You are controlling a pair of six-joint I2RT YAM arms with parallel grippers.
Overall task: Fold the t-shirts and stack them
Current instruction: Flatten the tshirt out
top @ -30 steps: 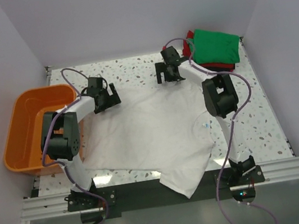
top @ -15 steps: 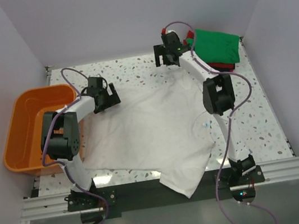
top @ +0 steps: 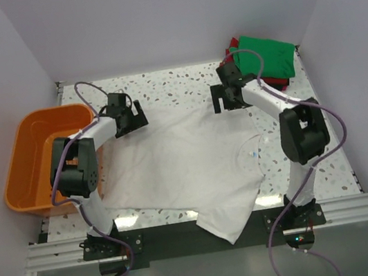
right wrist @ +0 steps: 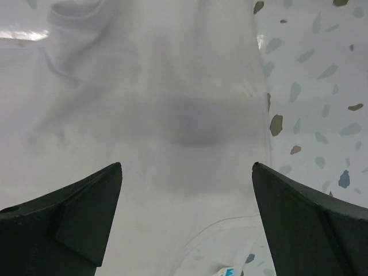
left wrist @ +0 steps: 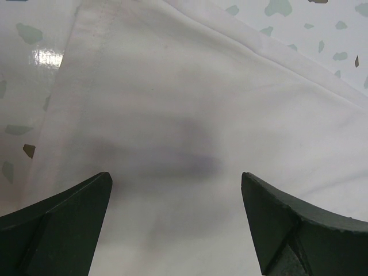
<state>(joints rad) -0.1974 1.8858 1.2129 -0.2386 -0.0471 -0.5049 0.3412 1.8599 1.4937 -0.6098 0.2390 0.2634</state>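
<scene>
Off-white t-shirt lies spread flat in the middle of the speckled desk, and the big change is on the right. Half a second ago the right fingers were up at the far edge beside the folded stack. Now they've moved back toward the near side and hang over the shirt's upper right corner, wide apart and gripping nothing, cloth plain to see between them. The elbow of the right arm has swung out toward the right of the frame too. Over on the left, no movement at all: the left fingers sit spread and empty over the shirt's upper left corner, exactly as before, and the shirt itself hasn't shifted. Its long axis runs left to right across the frame, with the collar and small light-blue neck label pointing right and the hem toward the left arm. One sleeve droops over the near edge onto the black rail at bottom centre. Bare desk shows along the top strip between the two sets of fingers and down the right side. The stack sits in the upper right corner, green shirt on top with red peeking out beneath. An orange basket hugs the left edge.
</scene>
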